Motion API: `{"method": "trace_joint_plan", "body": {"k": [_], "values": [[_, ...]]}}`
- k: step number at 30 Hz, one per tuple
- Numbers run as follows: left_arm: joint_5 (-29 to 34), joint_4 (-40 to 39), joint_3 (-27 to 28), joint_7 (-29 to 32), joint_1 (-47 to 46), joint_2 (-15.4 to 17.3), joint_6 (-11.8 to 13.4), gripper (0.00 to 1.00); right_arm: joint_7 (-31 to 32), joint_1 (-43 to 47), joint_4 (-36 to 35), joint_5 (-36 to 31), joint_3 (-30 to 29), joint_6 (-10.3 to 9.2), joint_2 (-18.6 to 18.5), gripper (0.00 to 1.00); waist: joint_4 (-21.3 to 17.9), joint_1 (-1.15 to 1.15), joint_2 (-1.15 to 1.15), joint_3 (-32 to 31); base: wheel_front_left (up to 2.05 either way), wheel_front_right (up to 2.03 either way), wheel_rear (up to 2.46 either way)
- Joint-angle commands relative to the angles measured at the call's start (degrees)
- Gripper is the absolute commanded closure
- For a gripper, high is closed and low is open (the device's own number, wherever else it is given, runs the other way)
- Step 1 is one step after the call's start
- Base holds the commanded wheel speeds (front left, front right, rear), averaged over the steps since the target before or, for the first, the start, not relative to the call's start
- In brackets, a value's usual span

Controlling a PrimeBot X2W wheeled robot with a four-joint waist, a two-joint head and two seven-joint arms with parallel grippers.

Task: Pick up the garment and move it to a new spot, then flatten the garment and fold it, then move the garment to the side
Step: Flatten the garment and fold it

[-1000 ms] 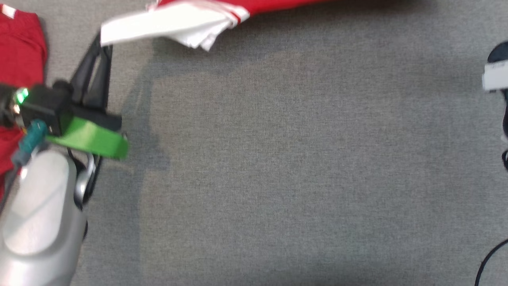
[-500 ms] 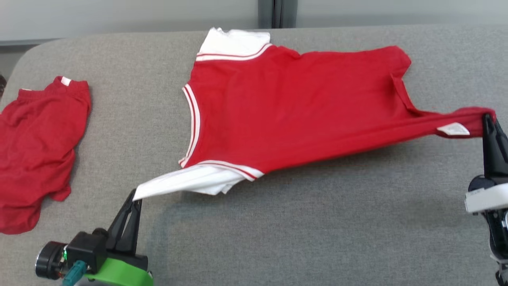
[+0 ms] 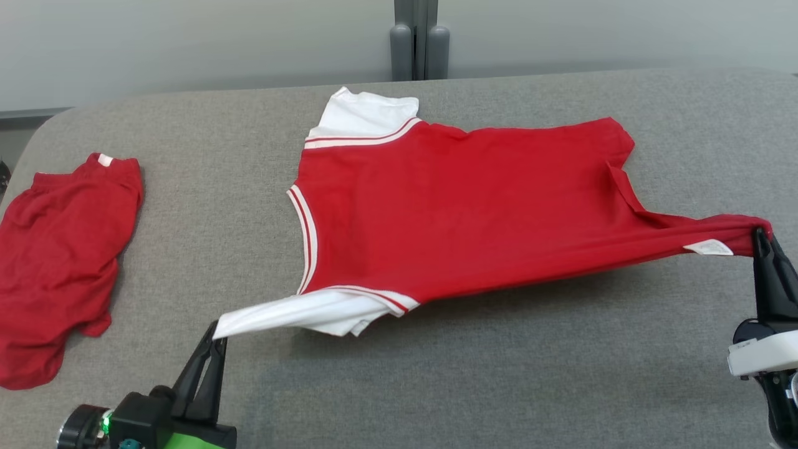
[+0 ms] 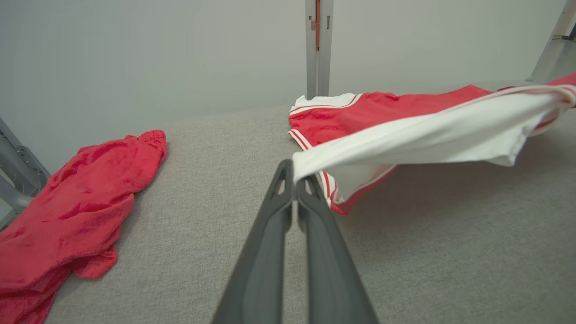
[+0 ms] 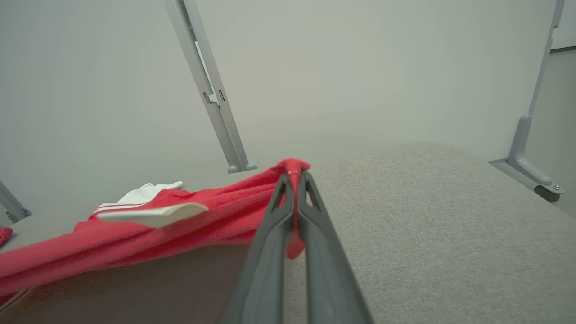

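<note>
Two garments are seen on the grey table [image 3: 499, 374]: one red T-shirt [image 3: 461, 206] is stretched across the middle, its nearer white sleeve [image 3: 293, 315] pinched in the closed left claw [image 3: 215, 330] and its hem corner [image 3: 739, 227] pinched in the closed right claw [image 3: 759, 240], while one crumpled red garment [image 3: 56, 262] is seen lying at the far left.

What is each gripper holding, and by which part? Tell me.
Left gripper: the red shirt, by the tip of its white sleeve. Right gripper: the same shirt, by its red bottom corner.
</note>
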Motion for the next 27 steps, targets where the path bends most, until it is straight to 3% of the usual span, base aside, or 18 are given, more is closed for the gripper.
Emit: {"method": "trace_joint_plan", "body": {"k": [1,8,13,20,27], "values": [[0.9,-1.2,0.8,0.0,-1.2,1.6,0.1,1.0,-0.2,-0.1,-1.1,-0.3,-1.0,-0.23,-0.9,1.0,-0.1,0.01,0.0,-1.0,0.0,0.0,0.0],[2.7,-11.2,3.4,5.1,-13.1,7.9,-1.7,1.0,-0.2,-6.9,-7.4,-1.2,-1.4,-0.22,-6.2,1.0,0.1,0.01,0.0,-2.5,0.0,0.0,0.0],[3.2,-13.9,3.7,12.3,-29.5,13.1,-4.5,1.0,1.5,-19.0,-5.6,-0.7,2.0,-0.22,-12.4,1.0,-0.3,0.01,0.0,-1.2,0.0,0.0,0.0],[1.3,-6.1,-1.9,17.1,-54.7,16.1,-6.4,1.0,8.9,-41.5,2.1,-1.3,9.9,-0.18,-15.5,1.0,-0.4,0.01,0.0,6.7,0.0,0.0,0.0],[0.4,9.9,-10.7,14.6,-77.1,16.5,-6.4,1.0,13.4,-63.0,12.8,-6.3,17.9,-0.18,-14.8,1.0,1.2,0.01,0.0,19.3,0.0,0.0,0.0]]}}
